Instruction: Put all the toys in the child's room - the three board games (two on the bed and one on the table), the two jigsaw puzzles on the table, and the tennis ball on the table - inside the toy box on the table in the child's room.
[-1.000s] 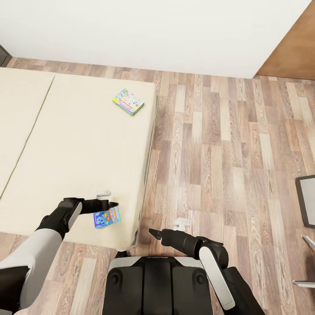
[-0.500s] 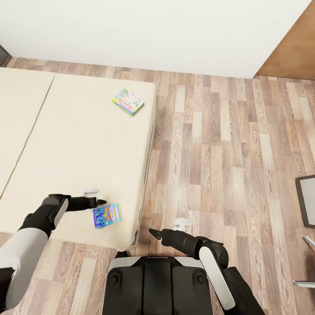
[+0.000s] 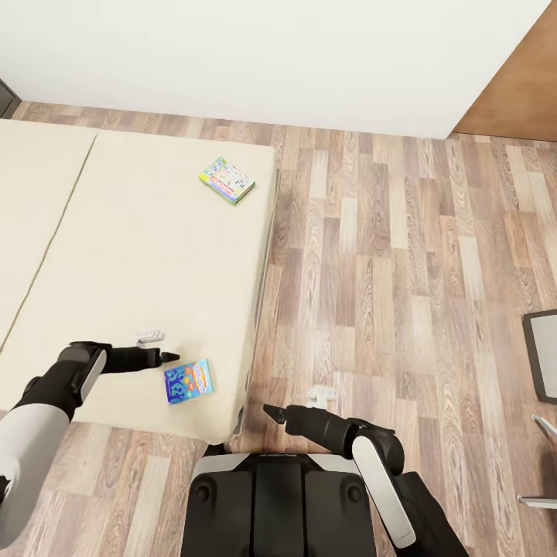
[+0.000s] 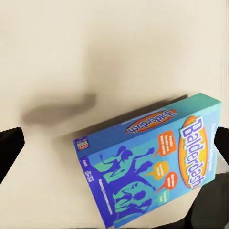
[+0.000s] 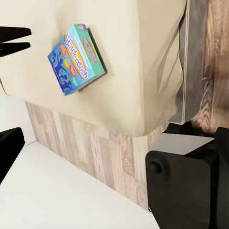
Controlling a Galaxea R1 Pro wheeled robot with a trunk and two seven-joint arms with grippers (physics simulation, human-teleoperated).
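The blue game (image 3: 188, 381) lies flat on the bed (image 3: 139, 255) near its foot corner, close to the edge that faces me, cover up, with nothing touching it. The green game (image 3: 227, 180) sits well apart, up near the far corner of the same mattress. My left gripper (image 3: 169, 357) hovers just beside the blue game's far left corner, off the box; in the left wrist view the box (image 4: 152, 160) sits between the two dark fingers at the frame's sides, so I read the jaws as wide and holding nothing. My right gripper (image 3: 271, 412) hangs over the floor (image 3: 387, 255) by the bed's corner; its jaws look wide open in the right wrist view. The risk I see is the box's position: it is flat and low, so a shallow approach could push it across the mattress toward the edge and off onto the floor instead of getting fingers around it. A grip on one corner alone might also let it swing or slip. The soft surface may give under the fingers and spoil the depth I judge. The table, toy box, puzzles and ball are beyond what I can see; at the right edge a grey-framed thing (image 3: 540, 352) is cut off, and I cannot say what it is.
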